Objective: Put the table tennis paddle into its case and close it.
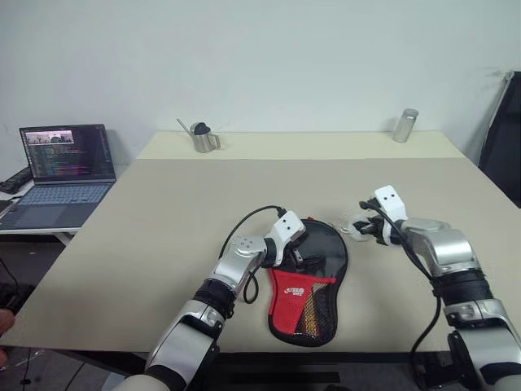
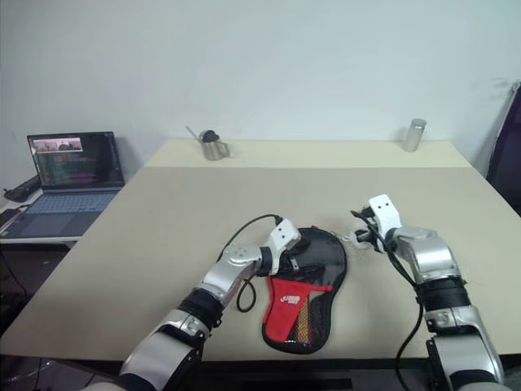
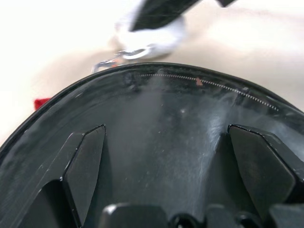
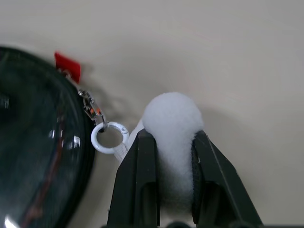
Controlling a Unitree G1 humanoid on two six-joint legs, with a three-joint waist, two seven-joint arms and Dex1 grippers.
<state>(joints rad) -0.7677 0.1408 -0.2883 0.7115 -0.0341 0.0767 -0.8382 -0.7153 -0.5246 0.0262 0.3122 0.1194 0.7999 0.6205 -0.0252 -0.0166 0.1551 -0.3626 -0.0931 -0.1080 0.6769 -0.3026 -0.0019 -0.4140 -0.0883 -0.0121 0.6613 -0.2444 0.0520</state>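
In the eye views, the case (image 1: 311, 281) is lying flat on the desk (image 1: 163, 220), near its front edge — the left pincer (image 1: 295, 254) is being held over its round end, spread wide. In the right wrist view, a white pompom (image 4: 172, 124) is being pinched by the right pincer (image 4: 172, 164) — ringed to the case's zipper pull (image 4: 91, 108).

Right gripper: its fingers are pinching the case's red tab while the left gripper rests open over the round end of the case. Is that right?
Not quite. The right gripper is shut on the white pompom, not the red tab, as the right wrist view shows; the pompom hangs from the white ring on the zipper pull. The left gripper does rest open over the round end of the case.
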